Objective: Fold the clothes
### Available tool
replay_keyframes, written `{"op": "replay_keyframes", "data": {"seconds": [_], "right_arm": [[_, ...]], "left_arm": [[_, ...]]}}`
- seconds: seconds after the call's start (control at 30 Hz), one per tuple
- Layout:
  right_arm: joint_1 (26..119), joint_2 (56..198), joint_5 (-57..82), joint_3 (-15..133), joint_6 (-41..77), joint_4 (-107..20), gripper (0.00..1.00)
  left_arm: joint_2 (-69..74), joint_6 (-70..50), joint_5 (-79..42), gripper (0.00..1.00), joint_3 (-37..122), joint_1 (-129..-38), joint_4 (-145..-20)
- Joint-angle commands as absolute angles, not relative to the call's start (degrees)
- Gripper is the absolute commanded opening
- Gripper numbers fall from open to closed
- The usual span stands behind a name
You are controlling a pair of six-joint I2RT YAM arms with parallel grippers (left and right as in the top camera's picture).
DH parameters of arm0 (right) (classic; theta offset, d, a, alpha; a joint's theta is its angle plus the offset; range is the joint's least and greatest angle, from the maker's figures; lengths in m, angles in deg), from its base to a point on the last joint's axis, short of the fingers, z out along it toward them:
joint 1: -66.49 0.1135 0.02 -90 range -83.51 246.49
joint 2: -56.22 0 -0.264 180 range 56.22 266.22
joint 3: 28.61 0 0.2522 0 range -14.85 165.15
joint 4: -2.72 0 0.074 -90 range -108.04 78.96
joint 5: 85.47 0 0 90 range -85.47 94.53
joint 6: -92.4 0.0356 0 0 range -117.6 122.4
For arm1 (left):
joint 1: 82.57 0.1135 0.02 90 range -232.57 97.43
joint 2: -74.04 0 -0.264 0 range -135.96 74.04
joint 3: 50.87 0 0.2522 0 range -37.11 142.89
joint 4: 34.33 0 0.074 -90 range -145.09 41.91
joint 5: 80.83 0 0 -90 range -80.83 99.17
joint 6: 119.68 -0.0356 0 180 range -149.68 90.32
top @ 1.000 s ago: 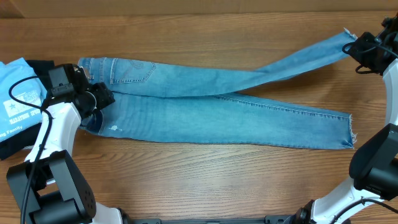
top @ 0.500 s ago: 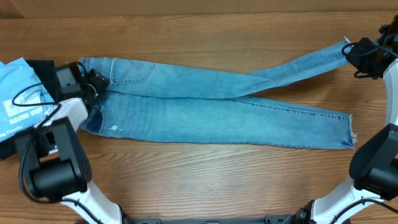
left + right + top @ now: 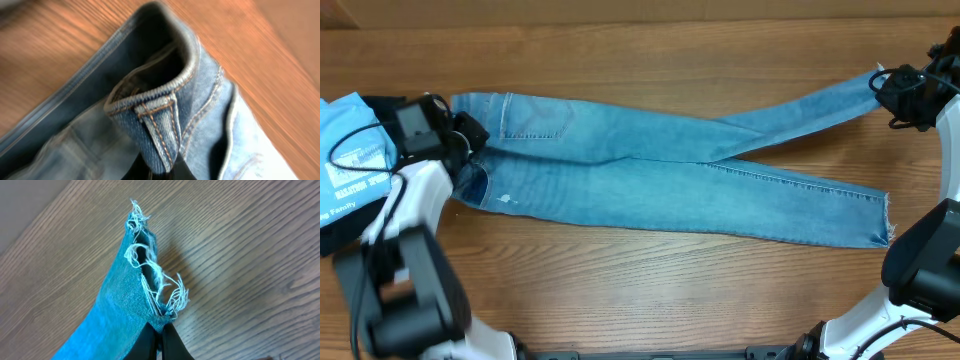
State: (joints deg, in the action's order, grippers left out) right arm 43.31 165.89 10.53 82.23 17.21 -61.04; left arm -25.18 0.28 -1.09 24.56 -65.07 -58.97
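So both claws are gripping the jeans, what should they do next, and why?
Probably lift a little and swing the far leg onto the near leg. The left gripper is shut on the waistband, the right gripper on the far leg's frayed hem, and the two legs lie splayed apart.

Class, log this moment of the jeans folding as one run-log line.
left gripper: shut on jeans waistband | right gripper: shut on frayed hem | fold: not yet made

Jeans (image 3: 650, 180) stretched btwn L gripper (image 3: 470, 136) & R gripper (image 3: 882, 86).
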Motion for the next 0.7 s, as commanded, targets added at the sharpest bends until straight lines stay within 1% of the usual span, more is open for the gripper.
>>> {"op": "replay_keyframes", "data": {"seconds": [0.0,0.07,0.13,0.27,0.4,0.47,0.67], "right_arm": [[43.2,165.6,9.5,83.1,17.4,-60.9,0.04],[43.2,165.6,8.8,83.1,17.5,-60.8,0.04],[42.9,165.6,5.1,83.1,19.2,-61.4,0.04],[40.1,165.6,5.0,83.1,19.2,-62.6,0.04],[37.4,165.6,5.4,83.1,17.3,-65.3,0.04],[37.8,165.6,6.3,83.1,17.0,-64.5,0.04],[42.3,165.6,6.1,83.1,17.5,-62.7,0.04]], "left_arm": [[-11.3,-3.5,6.9,0.04,24.7,-65.1,-66.6],[-8.5,-1.9,14.6,0.04,24.7,-65.1,-67.3],[-8.9,4.5,18.9,0.04,24.7,-64.7,-69.4],[-8.7,5.2,18.8,0.04,24.7,-64.5,-72.3],[-8.4,6.7,18.1,0.04,24.7,-64.5,-81.6],[-6.8,5.4,16.7,0.04,24.7,-64.7,-79.0],[-7.4,5.1,12.3,0.04,24.7,-66.2,-60.5]]}}
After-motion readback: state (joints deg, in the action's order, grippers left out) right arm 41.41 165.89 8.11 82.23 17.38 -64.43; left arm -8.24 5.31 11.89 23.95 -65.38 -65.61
